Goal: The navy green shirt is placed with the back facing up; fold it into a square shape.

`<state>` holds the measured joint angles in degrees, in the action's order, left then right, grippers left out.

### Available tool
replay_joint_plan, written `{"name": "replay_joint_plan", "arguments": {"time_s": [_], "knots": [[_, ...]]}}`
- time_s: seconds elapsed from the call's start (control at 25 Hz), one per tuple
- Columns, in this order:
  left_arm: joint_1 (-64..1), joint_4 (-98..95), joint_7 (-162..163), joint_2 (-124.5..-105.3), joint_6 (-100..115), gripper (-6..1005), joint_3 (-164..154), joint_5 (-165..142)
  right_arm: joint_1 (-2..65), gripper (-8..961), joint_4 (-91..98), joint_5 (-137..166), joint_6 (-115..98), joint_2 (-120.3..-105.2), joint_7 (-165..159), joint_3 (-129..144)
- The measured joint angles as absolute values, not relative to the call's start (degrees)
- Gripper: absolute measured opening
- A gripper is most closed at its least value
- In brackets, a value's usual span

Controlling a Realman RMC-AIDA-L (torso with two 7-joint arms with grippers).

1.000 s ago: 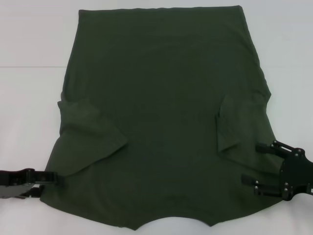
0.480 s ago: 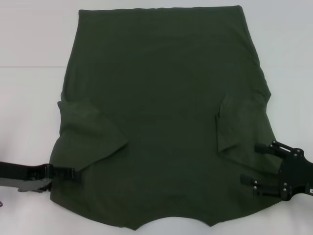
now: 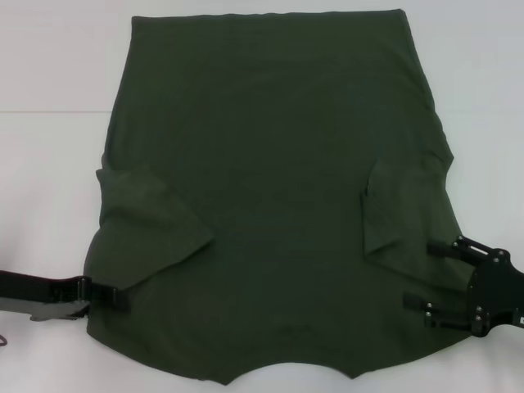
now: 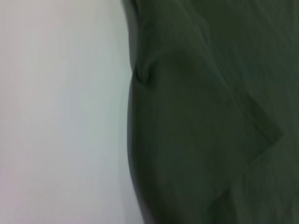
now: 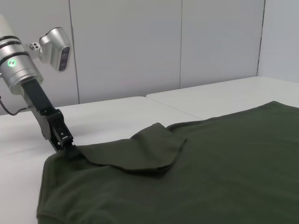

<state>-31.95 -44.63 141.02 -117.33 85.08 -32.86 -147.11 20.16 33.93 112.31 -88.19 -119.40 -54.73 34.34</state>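
The navy green shirt (image 3: 278, 188) lies spread flat on the white counter (image 3: 49, 164), filling the middle of the head view from twelve o'clock down to six. Its plain back faces up, and both short sleeves are folded inward onto the body, one at about eight o'clock and one at about four.

The left pincer (image 3: 110, 295) sits at the shirt's eight o'clock edge, low against the counter, its black tips at the hem just below the folded left sleeve. In the right wrist view the same left pincer (image 5: 65, 142) meets the cloth where the edge bunches slightly; whether its fingers are clamped on the fabric or only touching it cannot be told.

The right pincer (image 3: 430, 278) rests over the shirt's four o'clock corner, just beside the folded right sleeve. Its two black fingers stand spread apart, pointing inward across the cloth, with nothing held between them.

The fabric is a matte, dark forest-green cotton knit, soft and mostly smooth, with shallow creases near the sleeves and a curved neckline notch at six o'clock. The counter is smooth and pale.
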Motion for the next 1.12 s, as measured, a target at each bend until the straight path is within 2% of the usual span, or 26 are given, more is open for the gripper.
{"name": "replay_joint_plan", "arguments": {"time_s": [0.4, 0.6, 0.84, 0.96, 1.12], "knots": [[-31.6, -44.8, 141.4, -116.94, 85.0, 312, -32.6, -146.7, 20.3, 944, 33.9, 112.2, -88.3, -119.44, -57.0, 34.4], [-31.6, -44.6, 141.0, -116.82, 84.9, 83, -32.8, -146.8, 20.1, 944, 34.6, 111.8, -90.6, -118.95, -61.5, 33.6], [-31.8, -44.6, 140.9, -116.56, 84.9, 65, -32.6, -146.7, 19.7, 944, 46.6, 111.9, -98.7, -118.38, -86.1, 29.9], [-31.9, -44.8, 140.4, -116.4, 85.3, 60, -32.8, -146.7, 20.2, 945, 53.2, 112.2, -100.1, -116.4, -106.4, 28.7], [-32.0, -44.8, 139.5, -116.37, 85.3, 54, -32.8, -146.7, 22.2, 942, 54.1, 114.5, -100.1, -111.28, -130.6, 28.6]]}}
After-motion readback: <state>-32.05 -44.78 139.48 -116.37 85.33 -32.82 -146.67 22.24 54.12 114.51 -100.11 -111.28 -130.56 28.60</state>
